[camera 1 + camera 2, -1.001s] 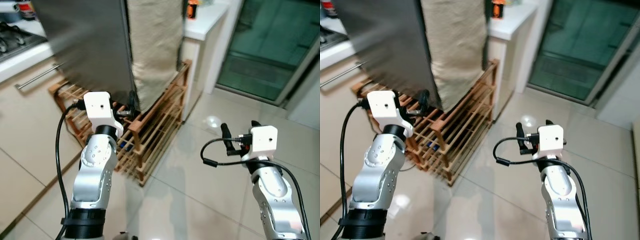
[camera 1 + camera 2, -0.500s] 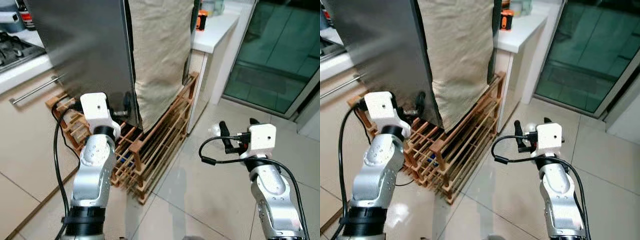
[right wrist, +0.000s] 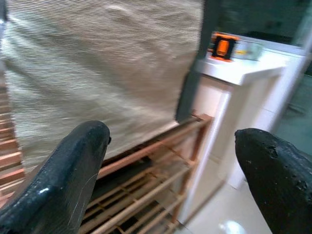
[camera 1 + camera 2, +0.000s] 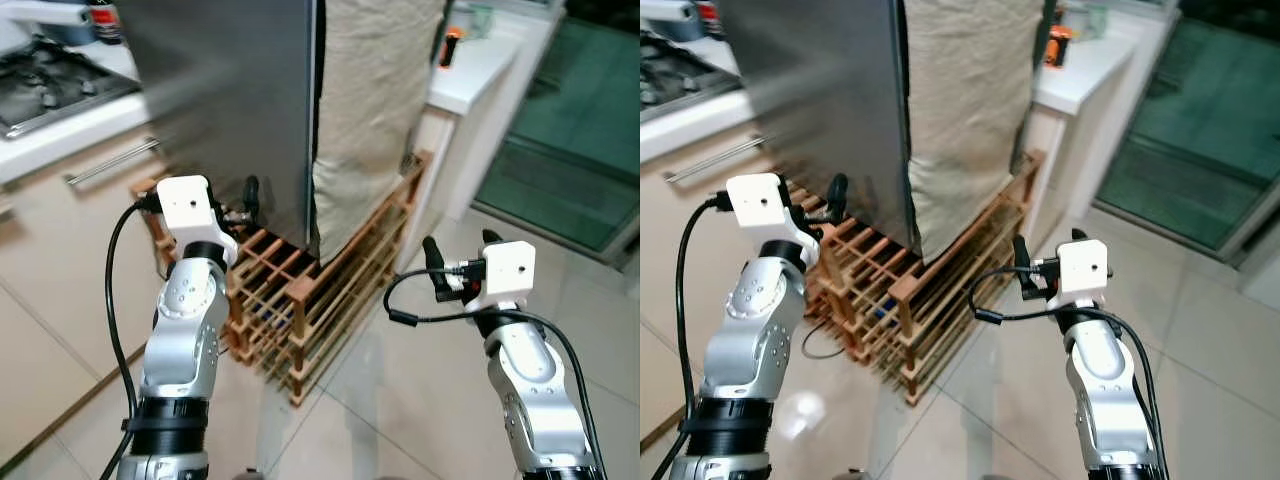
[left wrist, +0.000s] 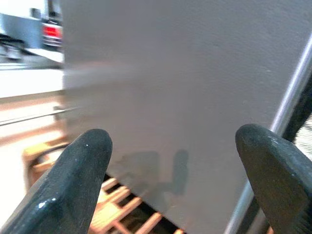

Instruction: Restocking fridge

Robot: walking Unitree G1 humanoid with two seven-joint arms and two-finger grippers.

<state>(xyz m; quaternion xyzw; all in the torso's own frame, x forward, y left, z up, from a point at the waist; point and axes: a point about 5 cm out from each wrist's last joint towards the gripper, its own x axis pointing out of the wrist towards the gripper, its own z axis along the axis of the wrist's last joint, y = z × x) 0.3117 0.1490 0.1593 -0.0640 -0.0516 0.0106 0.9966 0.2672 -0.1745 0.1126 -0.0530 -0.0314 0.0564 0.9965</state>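
The fridge (image 4: 230,100) is a tall steel-grey box straight ahead, with its door shut and a beige cloth (image 4: 375,110) hanging over its right side. It stands on a low wooden slatted rack (image 4: 300,300). My left gripper (image 4: 246,205) is raised in front of the fridge's lower left face, open and empty; the left wrist view looks at that grey panel (image 5: 161,87) between the fingers (image 5: 73,175). My right gripper (image 4: 458,255) is held out right of the rack, open and empty, facing the cloth (image 3: 97,73) and the rack (image 3: 146,180).
A gas hob (image 4: 50,85) and cabinet with a bar handle (image 4: 105,165) are on the left. A white counter (image 4: 480,75) with an orange item (image 4: 452,45) stands right of the fridge. A glass sliding door (image 4: 580,150) lies beyond, over glossy tiled floor (image 4: 400,400).
The whole view has shifted as I move: the fridge and rack now sit further right and closer. Both arms keep the same raised pose, grippers still open.
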